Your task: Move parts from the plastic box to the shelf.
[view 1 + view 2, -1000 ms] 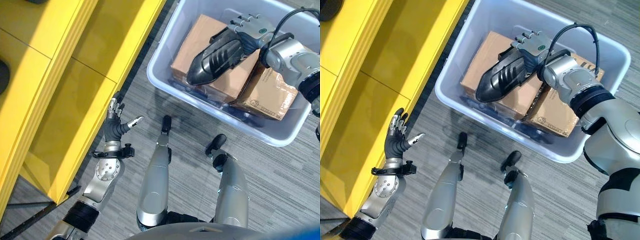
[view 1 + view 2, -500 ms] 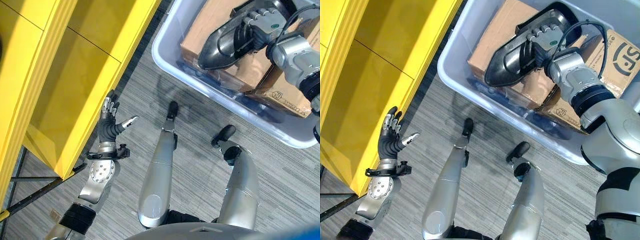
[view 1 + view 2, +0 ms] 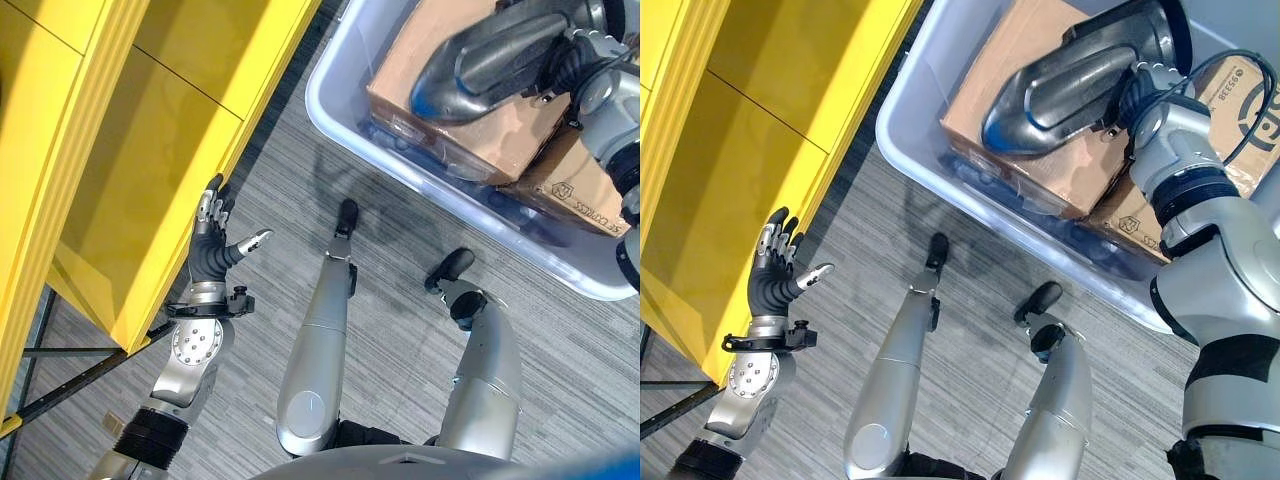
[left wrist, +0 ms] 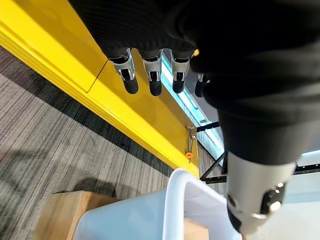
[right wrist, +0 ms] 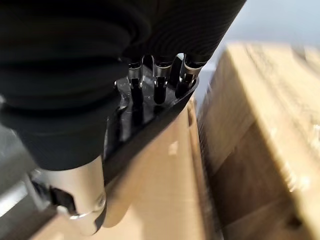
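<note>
In the left eye view, the left hand (image 3: 212,250) is hovering beside the yellow shelf (image 3: 120,150), fingers straight and spread, holding nothing. In the right eye view, the right hand (image 3: 1137,92) is gripping a dark grey moulded part (image 3: 1080,75) above the cardboard boxes (image 3: 1040,150) lying in the plastic box (image 3: 930,140). In the left wrist view, straight fingers (image 4: 152,75) are pointing toward the shelf edge. In the right wrist view, fingers (image 5: 159,82) are held straight at the part's rim.
</note>
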